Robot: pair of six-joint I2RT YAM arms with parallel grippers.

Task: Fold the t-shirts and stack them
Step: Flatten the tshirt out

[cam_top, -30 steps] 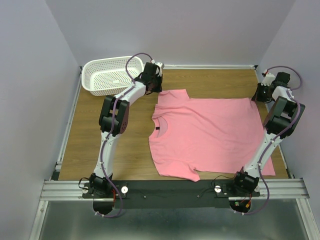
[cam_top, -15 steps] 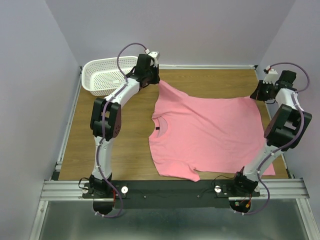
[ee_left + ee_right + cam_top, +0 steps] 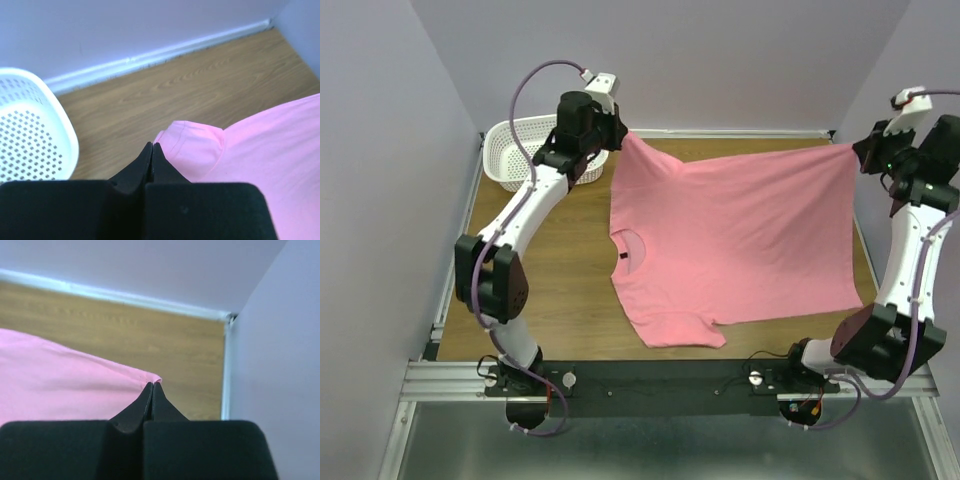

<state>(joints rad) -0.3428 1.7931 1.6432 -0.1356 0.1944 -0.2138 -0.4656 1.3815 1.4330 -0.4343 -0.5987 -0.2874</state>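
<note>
Two robot arms rise from a metal rail [image 3: 660,375] at the near edge of a wooden bench [image 3: 560,290], a salmon-pink t-shirt [image 3: 740,240] stretched between them. The garment's near sleeve and its round neck, marked by a small dark label, lie on the wood close to the arms' bases. The far edge hangs in the air, drawn nearly taut from side to side. At far left, the left tool [image 3: 618,135] has its fingers pressed together on the cloth at the far sleeve, whose hem shows just beside the fingertips in the wrist view. At far right, the right tool [image 3: 860,152] is likewise clamped on the shirt's far hem corner, close to the side wall. Behind the left arm, a white perforated basket [image 3: 520,135] sits in the bench's far left corner, apart from the shirt. A pale wall [image 3: 720,60] closes the scene.
</note>
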